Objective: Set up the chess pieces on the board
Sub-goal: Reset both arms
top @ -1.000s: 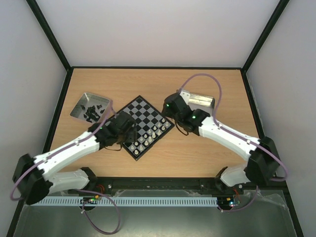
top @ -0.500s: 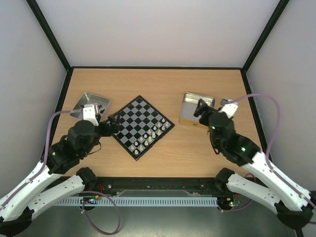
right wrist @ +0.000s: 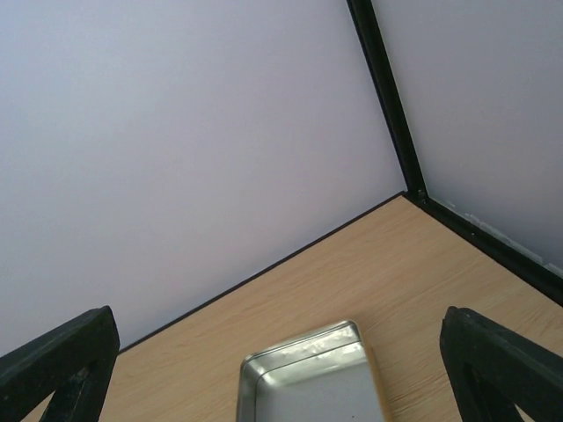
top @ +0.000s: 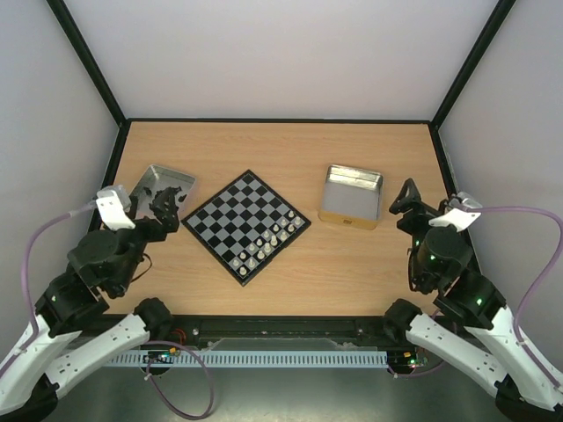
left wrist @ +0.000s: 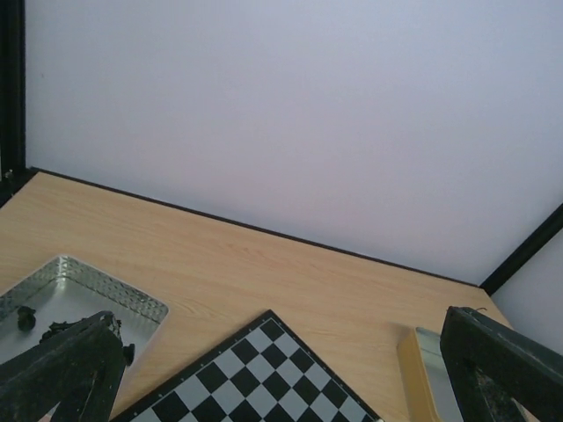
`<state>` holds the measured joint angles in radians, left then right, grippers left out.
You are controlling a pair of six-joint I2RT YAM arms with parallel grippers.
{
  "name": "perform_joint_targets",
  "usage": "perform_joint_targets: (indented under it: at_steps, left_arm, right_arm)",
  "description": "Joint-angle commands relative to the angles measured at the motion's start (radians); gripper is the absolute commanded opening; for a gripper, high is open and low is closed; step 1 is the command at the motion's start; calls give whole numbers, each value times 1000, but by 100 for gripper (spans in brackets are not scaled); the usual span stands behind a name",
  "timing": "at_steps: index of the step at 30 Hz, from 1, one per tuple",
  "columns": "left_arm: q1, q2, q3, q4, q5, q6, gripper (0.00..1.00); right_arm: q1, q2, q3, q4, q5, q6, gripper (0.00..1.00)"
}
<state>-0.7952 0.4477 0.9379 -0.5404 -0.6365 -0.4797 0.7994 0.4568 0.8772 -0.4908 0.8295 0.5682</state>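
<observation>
The black and light grey board lies turned like a diamond in the middle of the table; its far corner shows in the left wrist view. Several tiny white chess pieces stand in two rows along its near right edge. My left gripper is open and empty, pulled back at the left over the near end of the left tray. My right gripper is open and empty, pulled back at the right, clear of the right tray.
A metal tray at the left holds dark pieces. A second metal tray with a yellow side stands right of the board and looks empty; it shows in the right wrist view. Black frame posts edge the table.
Both arms have drawn back from the board toward the near corners. The left gripper went from the board's left edge to the left tray, the right gripper from the board to the far right.
</observation>
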Motion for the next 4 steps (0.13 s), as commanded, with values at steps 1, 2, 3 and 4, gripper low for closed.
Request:
perform_joint_targets:
  at_steps: [1, 2, 3, 4]
  left_arm:
    - [5, -40, 13, -16, -48, 31, 100]
    - [5, -49, 10, -16, -51, 30, 99]
    - [5, -55, 7, -18, -56, 28, 99]
    - [5, -60, 6, -21, -58, 28, 100]
  right_arm:
    - [-2, -7, 26, -8, 53, -27, 98]
    - [-1, -4, 25, -6, 54, -27, 98]
    - [-1, 0, 25, -4, 54, -27, 98]
    - [-1, 3, 24, 0, 53, -27, 98]
